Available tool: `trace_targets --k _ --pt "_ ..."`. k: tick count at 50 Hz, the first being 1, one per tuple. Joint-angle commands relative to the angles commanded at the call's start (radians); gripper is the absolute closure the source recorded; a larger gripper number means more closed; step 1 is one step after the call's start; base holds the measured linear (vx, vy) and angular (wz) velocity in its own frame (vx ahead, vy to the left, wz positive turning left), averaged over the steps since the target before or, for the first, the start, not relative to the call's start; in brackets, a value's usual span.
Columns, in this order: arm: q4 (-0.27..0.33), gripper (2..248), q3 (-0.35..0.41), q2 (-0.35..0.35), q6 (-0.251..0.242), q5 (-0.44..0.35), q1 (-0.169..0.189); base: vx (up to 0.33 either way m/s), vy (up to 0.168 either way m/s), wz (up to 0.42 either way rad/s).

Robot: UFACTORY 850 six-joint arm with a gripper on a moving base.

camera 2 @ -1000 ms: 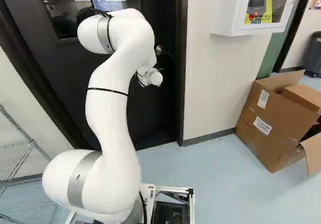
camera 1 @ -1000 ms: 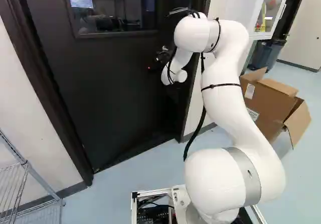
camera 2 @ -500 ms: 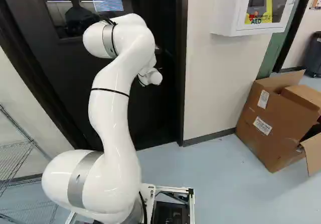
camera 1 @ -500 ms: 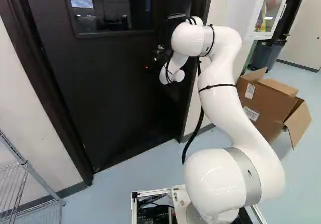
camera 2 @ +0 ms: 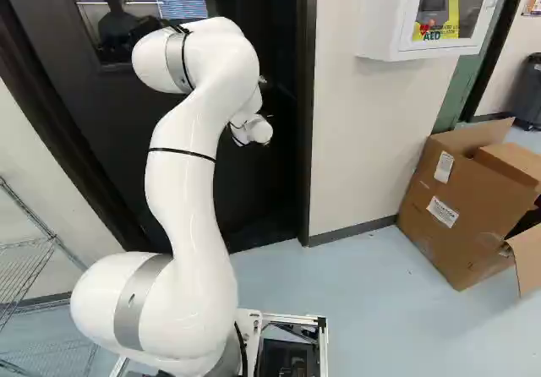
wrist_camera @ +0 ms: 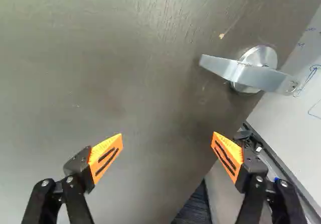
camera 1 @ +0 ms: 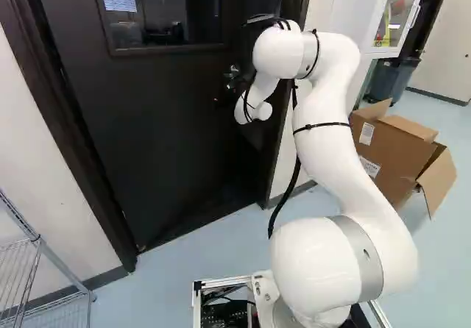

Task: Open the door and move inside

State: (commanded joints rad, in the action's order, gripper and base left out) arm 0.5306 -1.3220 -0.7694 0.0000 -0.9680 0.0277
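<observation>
Fingers (wrist_camera: 231,156) stand released and apart on your gripper (camera 1: 234,87), hard to make out against the dark door (camera 1: 154,137) in the left base view; the lever handle (wrist_camera: 251,75) lies ahead, to one side.

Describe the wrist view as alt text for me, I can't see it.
An open, orange-padded gripper faces a door, holding nothing. The door's silver lever handle is ahead and off to one side, ungripped. Beyond the door's edge is a white surface with blue markings.
</observation>
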Motion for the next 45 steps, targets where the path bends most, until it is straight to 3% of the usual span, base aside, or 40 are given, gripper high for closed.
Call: trace_targets --k 45 --pt "-0.089 3 0.29 0.209 0.0 0.034 -0.008 0.0 0.0 0.0"
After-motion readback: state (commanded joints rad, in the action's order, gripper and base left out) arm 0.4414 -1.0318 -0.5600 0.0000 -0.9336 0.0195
